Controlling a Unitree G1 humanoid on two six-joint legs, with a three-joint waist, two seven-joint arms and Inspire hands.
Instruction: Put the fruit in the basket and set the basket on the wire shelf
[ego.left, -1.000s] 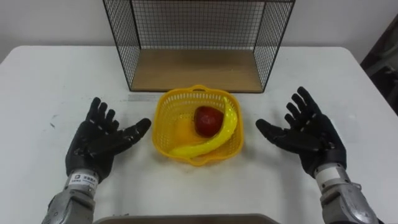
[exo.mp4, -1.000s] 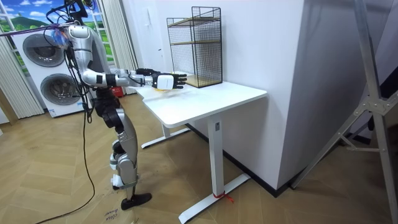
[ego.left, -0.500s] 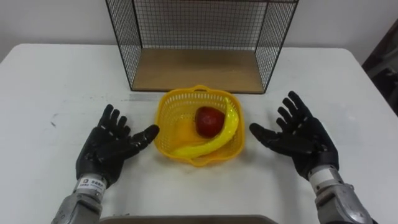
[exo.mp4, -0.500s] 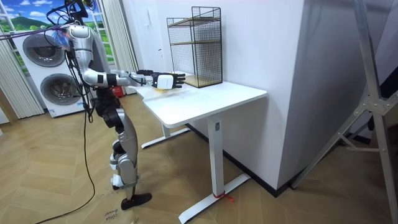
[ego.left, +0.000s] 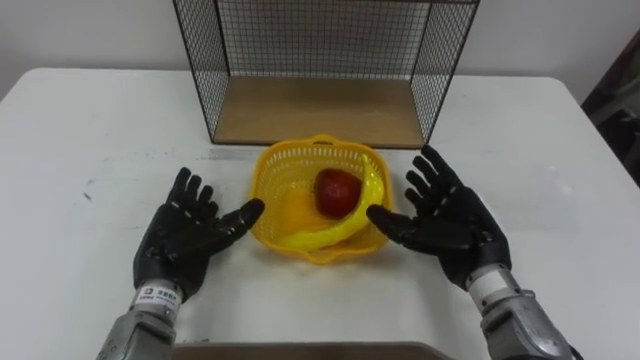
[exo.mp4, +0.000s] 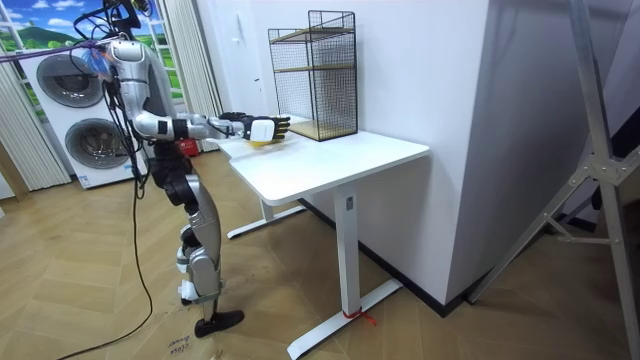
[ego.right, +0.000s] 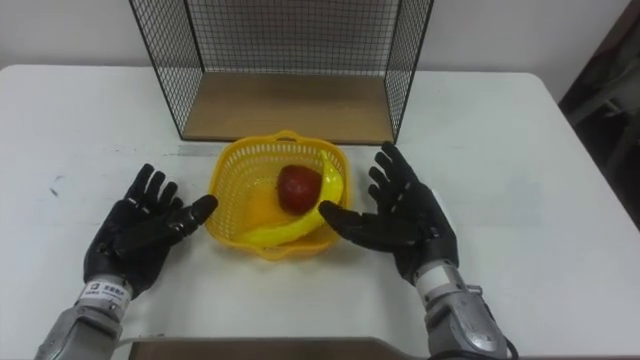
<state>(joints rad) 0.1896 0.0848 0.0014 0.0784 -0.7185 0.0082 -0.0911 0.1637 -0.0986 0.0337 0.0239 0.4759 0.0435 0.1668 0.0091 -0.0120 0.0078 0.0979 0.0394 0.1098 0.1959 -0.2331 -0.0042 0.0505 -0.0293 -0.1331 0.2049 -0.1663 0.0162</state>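
A yellow plastic basket (ego.left: 290, 178) (ego.right: 240, 178) sits on the white table (ego.left: 90, 130) just in front of the wire shelf (ego.left: 320, 60). Inside it lie a red apple (ego.left: 337, 191) (ego.right: 298, 187) and a banana (ego.left: 335, 228) (ego.right: 290, 230) curved along its near right rim. My left hand (ego.left: 190, 238) (ego.right: 135, 238) is open beside the basket's left side, its thumb close to the rim. On the other side my right hand (ego.left: 445, 225) (ego.right: 400, 222) is open, thumb at the basket's near right rim. In the room view I stand at the table's end with both arms held out over it (exo.mp4: 262, 129).
The wire shelf (ego.right: 280, 60) has a wooden floor (ego.left: 315, 112) and an open front facing me, right behind the basket. The table's far right edge (ego.left: 590, 120) meets dark objects. Bare tabletop lies on both sides of my hands.
Both hands have moved inward toward the basket, the right one more, its thumb now at the rim. The basket and fruit have stayed put.
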